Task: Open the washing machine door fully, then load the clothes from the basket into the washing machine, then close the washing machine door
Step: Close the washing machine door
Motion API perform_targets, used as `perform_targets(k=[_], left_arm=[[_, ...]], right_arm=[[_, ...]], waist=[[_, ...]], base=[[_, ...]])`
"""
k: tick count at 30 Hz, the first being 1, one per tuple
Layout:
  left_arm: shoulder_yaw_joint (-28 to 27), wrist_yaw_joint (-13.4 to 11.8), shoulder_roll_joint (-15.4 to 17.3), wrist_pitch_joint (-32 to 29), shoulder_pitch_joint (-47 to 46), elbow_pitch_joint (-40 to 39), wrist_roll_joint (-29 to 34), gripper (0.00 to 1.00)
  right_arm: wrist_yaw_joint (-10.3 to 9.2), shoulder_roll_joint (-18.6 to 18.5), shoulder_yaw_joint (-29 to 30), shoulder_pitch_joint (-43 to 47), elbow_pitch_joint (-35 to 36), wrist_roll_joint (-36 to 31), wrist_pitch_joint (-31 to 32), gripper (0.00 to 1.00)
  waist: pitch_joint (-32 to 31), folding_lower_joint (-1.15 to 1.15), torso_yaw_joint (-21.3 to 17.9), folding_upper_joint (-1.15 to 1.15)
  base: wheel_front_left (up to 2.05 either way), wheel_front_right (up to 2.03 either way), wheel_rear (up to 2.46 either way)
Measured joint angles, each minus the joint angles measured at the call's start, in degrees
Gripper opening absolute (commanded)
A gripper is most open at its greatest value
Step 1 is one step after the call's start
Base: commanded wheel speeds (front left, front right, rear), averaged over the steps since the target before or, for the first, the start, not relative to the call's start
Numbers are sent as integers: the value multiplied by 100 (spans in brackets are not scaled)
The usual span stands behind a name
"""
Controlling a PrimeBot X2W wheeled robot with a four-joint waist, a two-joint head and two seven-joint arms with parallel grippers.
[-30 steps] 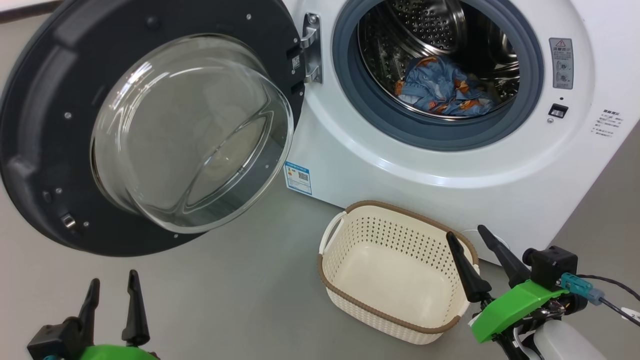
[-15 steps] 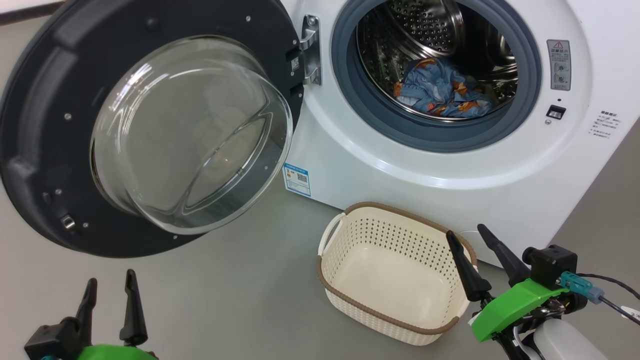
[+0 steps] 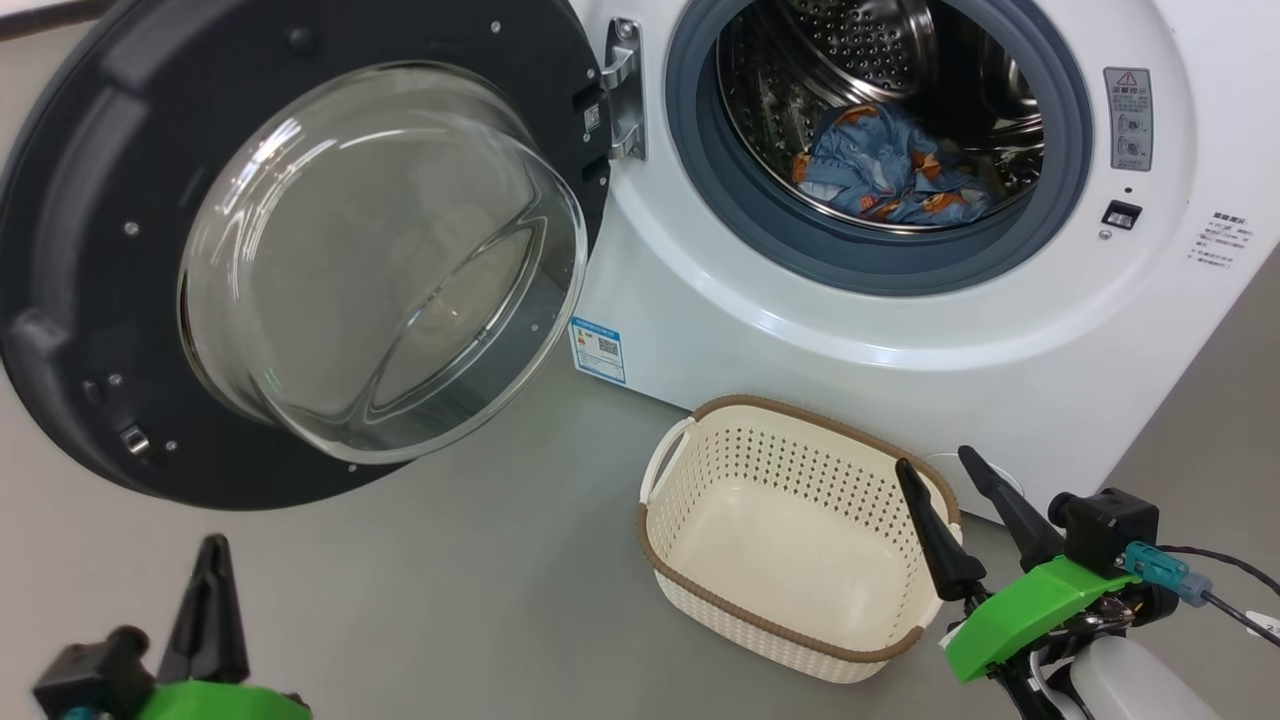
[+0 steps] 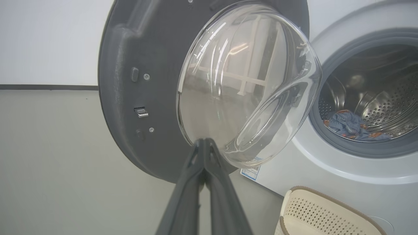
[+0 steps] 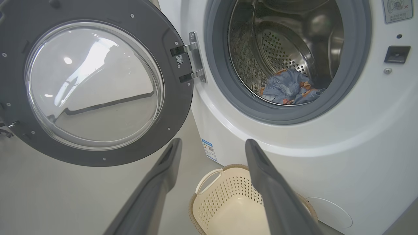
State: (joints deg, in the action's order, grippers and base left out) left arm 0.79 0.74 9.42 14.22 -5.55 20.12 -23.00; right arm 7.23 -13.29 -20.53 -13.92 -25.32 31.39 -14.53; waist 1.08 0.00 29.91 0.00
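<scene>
While the washing machine door [image 3: 380, 260] stands swung wide, the clothes [image 3: 885, 170] lie inside the washing machine [image 3: 800, 330] drum; the basket [image 3: 760, 470] sits on the floor [image 3: 450, 580] before it, the right hand [image 3: 935, 460] spread open near its end, the left hand [image 3: 212, 545] pinched closed.

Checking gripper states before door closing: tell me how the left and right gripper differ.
The left gripper is shut, fingers pressed together; the right gripper is open, fingers spread. The left gripper sits near the washing machine door; the right gripper is by the basket. Both have long dark fingers and hold nothing.
</scene>
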Motion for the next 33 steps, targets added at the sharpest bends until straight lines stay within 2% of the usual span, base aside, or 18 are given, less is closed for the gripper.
perform_targets(k=[6,11,17,21,27,33], left_arm=[[-231,179,209,-20,-185,-726,-320,0],[-575,320,470,-341,-627,-1516,-824,0],[-1123,412,563,-848,-1307,-1798,-2001,0],[-1727,476,647,-1112,-2041,-1200,-3077,0],[-2728,474,931,-1708,-2986,424,-4667,0],[-3368,378,1389,-1882,-3414,1857,-5223,0]], right_arm=[[0,-37,-25,-2,-1,0,0,100],[0,-94,-69,-4,-3,1,0,100],[0,-167,-90,-5,-2,41,0,100],[0,-232,-88,-6,-2,40,0,100],[0,-315,-55,-7,60,25,37,100],[0,-383,12,-90,212,-65,191,100]], waist=[[31,0,13,0],[65,0,13,0],[120,1,-12,0],[152,0,-56,0],[213,0,-221,0],[366,0,-501,0]], base=[[0,0,0],[0,0,0],[0,0,0],[0,0,0],[0,0,0],[0,0,0]])
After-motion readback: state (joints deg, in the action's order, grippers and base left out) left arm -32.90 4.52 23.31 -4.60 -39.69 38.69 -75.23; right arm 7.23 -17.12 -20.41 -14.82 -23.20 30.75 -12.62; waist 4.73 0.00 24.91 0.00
